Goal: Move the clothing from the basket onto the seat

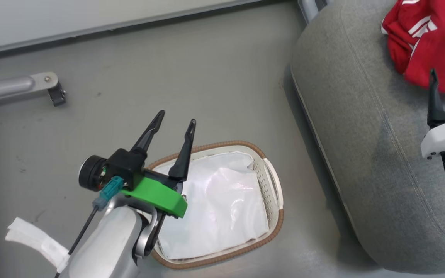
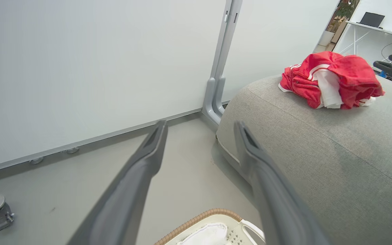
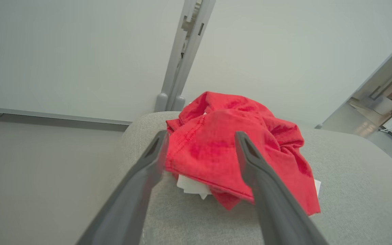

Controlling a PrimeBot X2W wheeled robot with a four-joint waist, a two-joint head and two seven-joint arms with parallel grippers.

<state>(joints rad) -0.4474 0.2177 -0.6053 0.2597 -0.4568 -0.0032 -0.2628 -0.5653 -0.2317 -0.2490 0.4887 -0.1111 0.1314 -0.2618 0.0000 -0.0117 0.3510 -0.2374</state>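
The red clothing (image 1: 431,42) with white stripes lies in a crumpled heap on the big grey seat (image 1: 361,127), at its far right. My right gripper (image 3: 199,143) hangs open just short of that heap, which shows between its fingers with nothing gripped. The clothing (image 2: 330,81) also sits on top of the seat (image 2: 318,153) in the left wrist view. On the floor stands the oval basket (image 1: 272,185) with a brown woven rim, and only its white liner (image 1: 214,208) is inside. Above the basket's far-left rim, my left gripper (image 1: 176,119) stands open and holds nothing.
A pale wall (image 1: 91,15) with a grey skirting runs along the back. A grey metal leg with a castor (image 1: 54,92) stands on the floor at the left. An upright grey post (image 2: 221,61) rises behind the seat. A white cloth strip (image 1: 33,239) hangs off my left forearm.
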